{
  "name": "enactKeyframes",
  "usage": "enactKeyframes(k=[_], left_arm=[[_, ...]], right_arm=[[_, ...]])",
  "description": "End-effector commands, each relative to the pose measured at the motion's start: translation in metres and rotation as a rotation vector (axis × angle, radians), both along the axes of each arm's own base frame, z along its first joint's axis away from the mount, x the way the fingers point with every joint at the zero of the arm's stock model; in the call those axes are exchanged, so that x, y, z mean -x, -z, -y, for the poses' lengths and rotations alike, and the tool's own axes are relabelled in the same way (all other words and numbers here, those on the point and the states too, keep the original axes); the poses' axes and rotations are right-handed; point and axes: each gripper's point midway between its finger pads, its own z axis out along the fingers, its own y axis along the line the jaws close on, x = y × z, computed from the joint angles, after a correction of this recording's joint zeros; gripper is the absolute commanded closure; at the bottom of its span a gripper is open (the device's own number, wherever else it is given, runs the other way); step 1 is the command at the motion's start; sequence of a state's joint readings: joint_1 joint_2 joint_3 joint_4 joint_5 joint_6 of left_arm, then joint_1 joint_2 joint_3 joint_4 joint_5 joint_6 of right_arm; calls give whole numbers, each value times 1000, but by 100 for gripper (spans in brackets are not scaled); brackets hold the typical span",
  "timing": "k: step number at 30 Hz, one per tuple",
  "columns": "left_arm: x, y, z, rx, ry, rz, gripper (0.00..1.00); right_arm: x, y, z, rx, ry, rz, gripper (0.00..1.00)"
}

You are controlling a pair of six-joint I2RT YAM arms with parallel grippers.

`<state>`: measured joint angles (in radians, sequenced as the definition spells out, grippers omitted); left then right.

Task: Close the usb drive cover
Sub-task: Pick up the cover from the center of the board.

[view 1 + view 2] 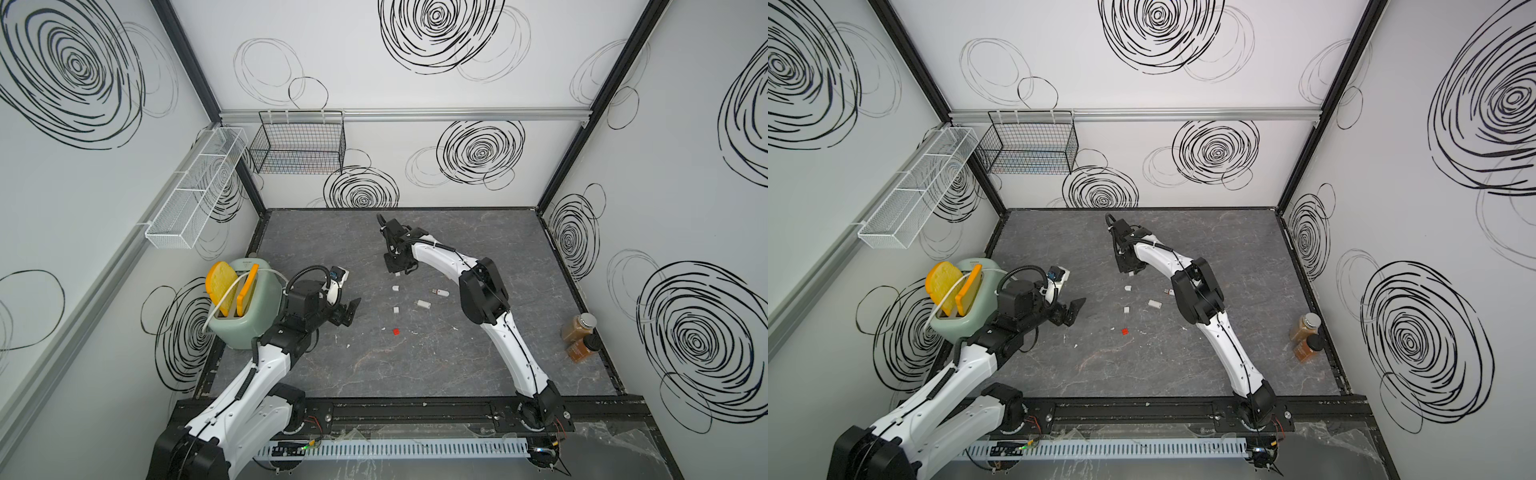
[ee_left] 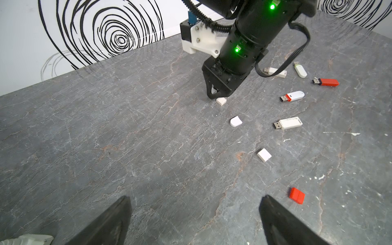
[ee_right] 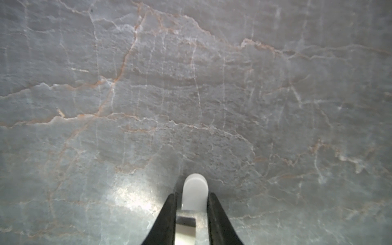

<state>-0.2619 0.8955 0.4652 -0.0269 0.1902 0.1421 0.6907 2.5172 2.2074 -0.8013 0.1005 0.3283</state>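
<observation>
We're over a grey stone-look worktop [image 1: 415, 374], matt, veined white and rust, boxed in by white walls [image 1: 353, 50] scrawled with black spirals. At 9 o'clock stands a glossy mint-green toaster [image 1: 249, 328] with yellow slices [image 1: 220, 286] upright in it. Near 4 o'clock are two brown-filled jars [image 1: 575, 328]. On the walls around 10 and 11 hang a white mesh basket [image 1: 191, 195] and a black wire basket [image 1: 299, 153].

Just off centre toward 12, the right gripper [image 3: 192, 198] tips down onto the stone. Its black fingers [image 3: 168, 214] are narrow, pressed to either side of a smooth white cover [image 3: 194, 186] with a rounded end.

Toward 6 o'clock of it lie a second rounded cover [image 2: 236, 121], a square white cover [image 2: 264, 154] and a red cover [image 2: 297, 195]. Toward 4 o'clock lie uncapped usb drives [image 2: 288, 123], plastic bodies with metal plugs.

The left gripper [image 2: 195, 220] hovers at 9 o'clock of centre, fingers spread wide.
</observation>
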Motion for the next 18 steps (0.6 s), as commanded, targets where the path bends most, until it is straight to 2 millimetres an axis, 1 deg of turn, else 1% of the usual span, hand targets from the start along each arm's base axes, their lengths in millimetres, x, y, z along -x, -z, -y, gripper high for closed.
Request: enactKeyframes(k=[1,7,12,16,18], left_arm=[[-3,-11,3,11,14,51,2],[-3,-11,3,15,11,48,2],[-3,-13,4,31,4,43,2],[-3,-15,6,48,2,36,2],[-3,-17,8,52,10,31,2]], right_arm=[[17,20,8,60,-3,-71,73],[14,17,10,61,-1,-60,76],[6,6,13,49,6,-37,78],[-2,-10,13,20,2,-11,78],[-6,-23,13,5,-2,14,78]])
